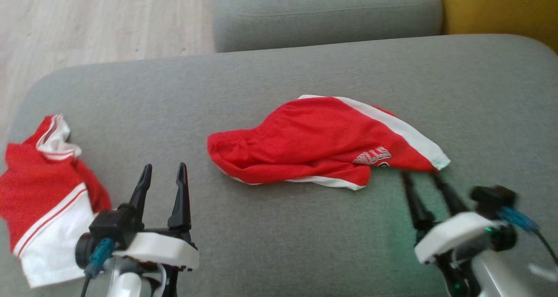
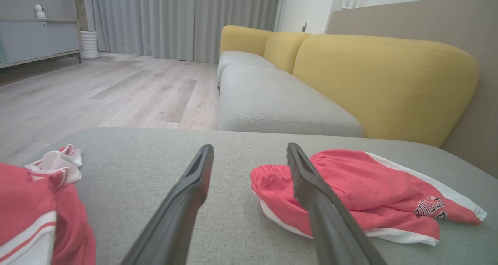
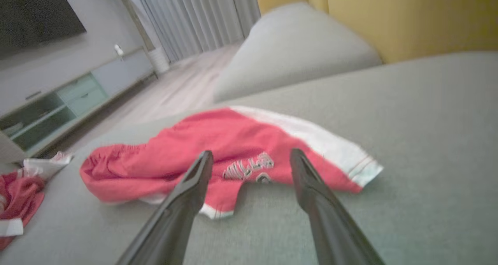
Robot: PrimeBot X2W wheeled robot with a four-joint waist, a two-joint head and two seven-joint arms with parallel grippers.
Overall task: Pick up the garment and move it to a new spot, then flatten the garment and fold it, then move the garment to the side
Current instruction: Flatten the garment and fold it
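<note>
Grey sofa seat (image 1: 279, 244) out front, pale wood floor (image 1: 87, 26) beyond it. Far left, a red-and-white jersey (image 1: 43, 192) lies crumpled at the seat's edge, nobody touching it. Next along, the left gripper (image 1: 165, 166) hovers over bare seat, fingers spread wide with nothing between them, clear of both cloths. Centre stage, the shorts (image 1: 314, 140), red with white trim, lie bunched on the middle of the seat, waistband to the left, lettered leg to the right. And on the right, the right gripper (image 1: 420, 175), blurred, fingers spread and empty, tips right at the near hem by the lettering; touching or not, can't tell. My read: this is the opening step, the pick-up, and the shorts look like the target. The next move calls for the right fingers to straddle that hem, press into the seat and pinch the cloth, while the left stays put over the bare seat
</note>
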